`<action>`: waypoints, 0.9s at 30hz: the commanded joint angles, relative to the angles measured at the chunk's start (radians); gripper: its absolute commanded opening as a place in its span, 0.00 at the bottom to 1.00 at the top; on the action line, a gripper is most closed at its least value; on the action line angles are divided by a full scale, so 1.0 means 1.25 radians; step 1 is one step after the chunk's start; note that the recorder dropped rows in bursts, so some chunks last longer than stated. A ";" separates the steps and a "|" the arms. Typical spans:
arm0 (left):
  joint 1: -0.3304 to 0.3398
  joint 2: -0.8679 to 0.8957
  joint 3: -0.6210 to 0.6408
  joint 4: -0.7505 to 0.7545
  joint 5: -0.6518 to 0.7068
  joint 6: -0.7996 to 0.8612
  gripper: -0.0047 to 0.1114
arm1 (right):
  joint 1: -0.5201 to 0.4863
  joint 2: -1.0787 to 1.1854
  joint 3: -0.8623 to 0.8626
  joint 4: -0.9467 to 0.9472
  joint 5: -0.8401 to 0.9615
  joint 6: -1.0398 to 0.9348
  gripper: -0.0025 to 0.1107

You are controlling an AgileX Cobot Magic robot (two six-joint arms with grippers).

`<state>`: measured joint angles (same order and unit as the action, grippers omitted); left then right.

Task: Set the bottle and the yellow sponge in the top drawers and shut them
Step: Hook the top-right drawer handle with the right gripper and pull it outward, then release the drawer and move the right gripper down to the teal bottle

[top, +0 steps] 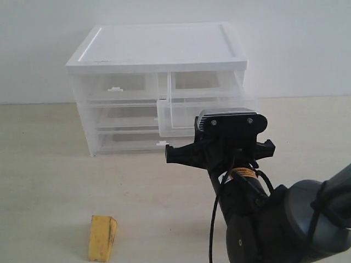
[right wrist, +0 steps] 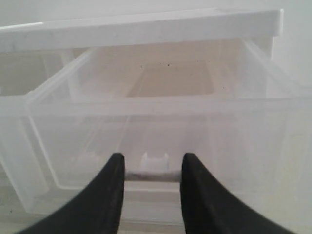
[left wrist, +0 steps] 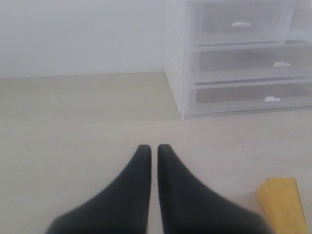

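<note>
Now we see the white-topped cabinet point(top: 159, 49) in the upper middle of the exterior view, its right top drawer point(top: 205, 112) pulled out and its left top drawer point(top: 115, 87) shut. Our right gripper point(right wrist: 152, 170) sits at the front wall of the open drawer, fingers closed on the small white tab handle point(right wrist: 155, 161). Our left gripper point(left wrist: 153, 151) has its fingers pressed together, holding nothing, above the bare tabletop point(left wrist: 73, 122). Beside it, at the lower right of the left wrist view, lies the yellow sponge point(left wrist: 282, 204); the exterior view shows it at lower left. We find no bottle in any view.
</note>
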<state>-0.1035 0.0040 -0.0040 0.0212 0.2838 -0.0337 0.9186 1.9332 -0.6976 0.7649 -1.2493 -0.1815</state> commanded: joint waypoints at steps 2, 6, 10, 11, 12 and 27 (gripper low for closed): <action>0.002 -0.003 0.003 -0.008 0.000 0.003 0.08 | 0.016 -0.006 0.009 -0.009 0.023 -0.002 0.26; 0.002 -0.003 0.003 -0.008 0.000 0.003 0.08 | 0.024 -0.006 0.009 0.028 0.023 -0.001 0.56; 0.002 -0.003 0.003 -0.008 0.000 0.003 0.08 | 0.073 -0.025 0.010 0.110 0.023 -0.066 0.68; 0.002 -0.003 0.003 -0.008 0.000 0.003 0.08 | 0.093 -0.036 0.013 0.121 0.023 -0.100 0.67; 0.002 -0.003 0.003 -0.008 0.000 0.003 0.08 | 0.109 -0.046 0.016 0.127 0.023 -0.121 0.67; 0.002 -0.003 0.003 -0.008 0.000 0.003 0.08 | 0.198 -0.337 0.148 0.257 0.252 -0.458 0.05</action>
<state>-0.1035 0.0040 -0.0040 0.0212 0.2838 -0.0337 1.1646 1.5792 -0.5264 1.0544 -0.9848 -0.6415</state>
